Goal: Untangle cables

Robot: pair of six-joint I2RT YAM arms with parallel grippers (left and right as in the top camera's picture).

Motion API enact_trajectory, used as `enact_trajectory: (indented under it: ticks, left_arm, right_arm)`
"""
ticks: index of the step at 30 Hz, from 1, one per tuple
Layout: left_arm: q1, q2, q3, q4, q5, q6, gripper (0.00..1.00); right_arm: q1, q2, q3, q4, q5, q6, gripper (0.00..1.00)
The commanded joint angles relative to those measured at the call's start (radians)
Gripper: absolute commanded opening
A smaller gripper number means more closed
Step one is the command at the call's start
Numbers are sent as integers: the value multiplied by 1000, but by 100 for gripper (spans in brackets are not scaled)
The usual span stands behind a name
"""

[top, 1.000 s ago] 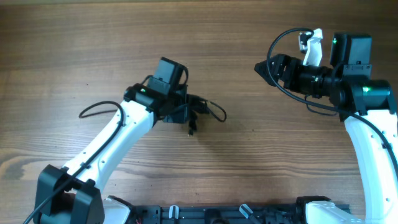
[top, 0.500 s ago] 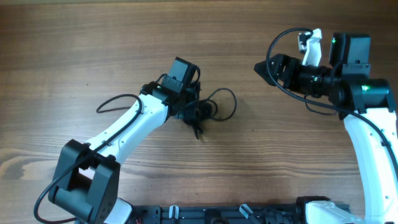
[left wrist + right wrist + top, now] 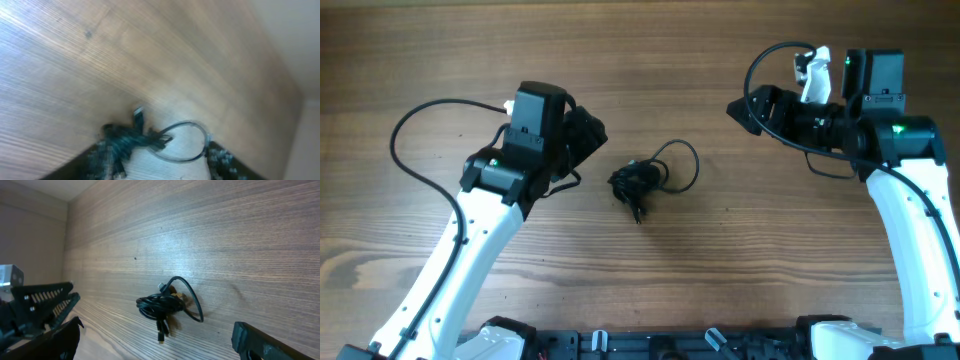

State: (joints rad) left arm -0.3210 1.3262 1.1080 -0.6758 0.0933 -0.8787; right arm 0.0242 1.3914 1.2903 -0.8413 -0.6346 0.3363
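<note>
The cables (image 3: 638, 182) lie bunched in a small black knot at the table's middle, with one loop (image 3: 686, 163) curling to the right and a plug end pointing toward the front. My left gripper (image 3: 598, 137) hovers just left of the knot, open and holding nothing. In the left wrist view the cables (image 3: 129, 142) rest on the wood ahead of the spread fingers (image 3: 96, 161). My right gripper (image 3: 734, 108) stays at the far right, open, well away from the cables (image 3: 161, 305). Its fingers (image 3: 260, 341) frame the bunch from a distance.
The wooden table (image 3: 650, 60) stretches around the bunch. The left arm's own thick black wire (image 3: 420, 120) arcs out at the left. The right arm's wire (image 3: 770, 60) loops above its wrist. Arm bases sit along the front edge (image 3: 650, 345).
My left gripper was shut on the cables, carried them slightly right, then opened and drew back left. The bunch now lies free with a wider loop. The right arm barely moved.
</note>
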Motion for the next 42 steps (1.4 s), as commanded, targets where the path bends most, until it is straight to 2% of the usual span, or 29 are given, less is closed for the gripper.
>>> enact_trajectory:
  ticks: [1,3,6,9,14,18,21,22,25,31,36,38,40,42]
  left_arm:
    - [9,31,5,-136,-89,58,72]
    - [67,65,5,-186,-89,-59,73]
    - [159,71,5,-185,-4,-103,66]
    - [229,71,5,-198,34,-103,65]
    - [341,71,5,-204,67,-98,70]
    - [343,71,5,-213,68,-98,72]
    - [343,71,5,-216,67,-98,73]
    - [343,71,5,-216,67,-98,76]
    - [343,71,5,-221,67,-98,83]
    - [343,72,5,-220,67,-97,84]
    - [343,75,5,-228,67,-94,85]
    - [343,75,5,-240,67,-94,86]
    - [343,75,5,-258,67,-94,86]
    - [341,75,5,-264,81,-70,83]
  right_arm:
    - [60,10,20,-3,-1,-77,92]
    - [180,10,21,2,64,-97,90]
    - [332,18,21,11,216,-75,89]
    - [407,52,21,34,246,-138,89]
    - [484,241,21,133,246,-524,91]
    - [493,358,21,204,245,-656,91]
    - [494,438,21,206,206,-763,84]
    - [494,462,21,208,175,-783,82]
    - [496,508,21,252,162,-778,81]
    - [510,527,21,325,130,-778,79]
    - [545,549,21,312,135,-777,68]
    - [548,549,21,304,109,-730,61]
    - [548,549,21,307,112,-638,40]
    - [543,548,21,316,117,-525,29]
